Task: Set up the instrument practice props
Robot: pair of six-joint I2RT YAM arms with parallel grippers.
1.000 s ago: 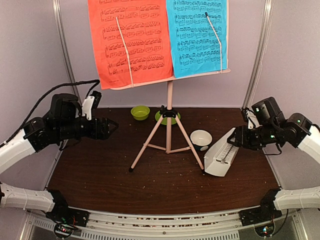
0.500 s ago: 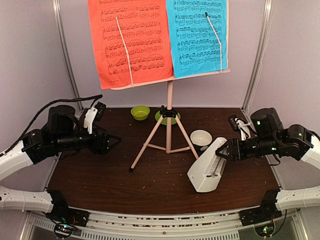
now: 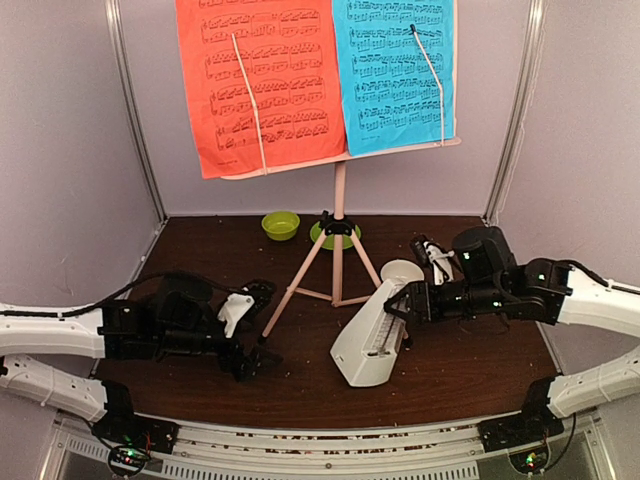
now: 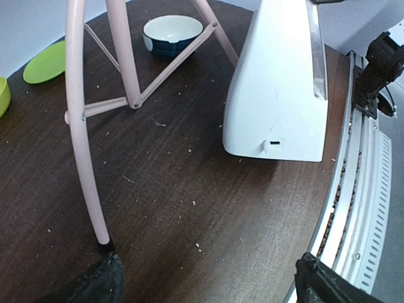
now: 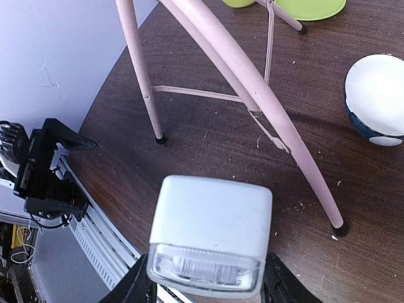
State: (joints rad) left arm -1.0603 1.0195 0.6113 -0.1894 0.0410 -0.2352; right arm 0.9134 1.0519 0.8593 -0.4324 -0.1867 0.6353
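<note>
**Metronome carried tilted in front of the stand, left jaws wide near a leg**

The music stand point(image 3: 339, 190) is upright at the middle of the table point(image 3: 200, 260). The red sheet point(image 3: 260, 85) and the blue sheet point(image 3: 393, 70) lie side by side on its desk, each under a thin holder arm. I judge this part of the set-up as done.

The metronome point(image 3: 368, 345) is at about 5 o'clock from the tripod, just in front of it. The right gripper point(image 3: 400, 303) is closed on its narrow top. In the right wrist view one finger point(image 5: 140, 285) shows on each side of the white body point(image 5: 211, 233). It leans with its top toward 2 o'clock and its base toward 7 o'clock, most likely because the arm reaches in low from the side. I cannot tell if the base edge touches the wood. It probably needs to be turned upright before release, or it may fall over.

The left gripper point(image 3: 255, 358) is low at 7 o'clock from the tripod. Its jaws are wide and hold nothing. In the left wrist view the foot of the front-left leg point(image 4: 82, 158) is just beside one fingertip point(image 4: 95, 284), perhaps to steady the stand.

The green bowl point(image 3: 280, 225), green plate point(image 3: 318, 238) and white bowl point(image 3: 398, 272) are behind, at 11, 12 and 3 o'clock.
</note>
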